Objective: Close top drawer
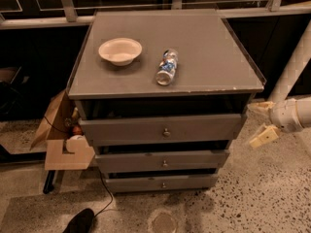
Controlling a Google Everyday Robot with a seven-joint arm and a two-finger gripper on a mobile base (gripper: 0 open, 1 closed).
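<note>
Approach step. The wide grey-painted wooden top drawer (194, 129) stands pulled out below the flat grey worktop's (209, 67) front edge. The cream-tipped gripper (264, 136) hangs beside the front-right corner, its jaws wide open. Next, the drawer front needs a square inward push.

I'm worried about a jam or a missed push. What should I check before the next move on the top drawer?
1. Top drawer standing out from the cabinet, needing a push: ok.
2. Gripper lined up with the drawer front: not ok, it sits off the front's right end.
3. Jaws apart: ok.
4. Nothing poking above the drawer's rim: cannot tell, the inside is dark.
5. Bowl and bottle back from the cabinet's front edge: ok.
</note>
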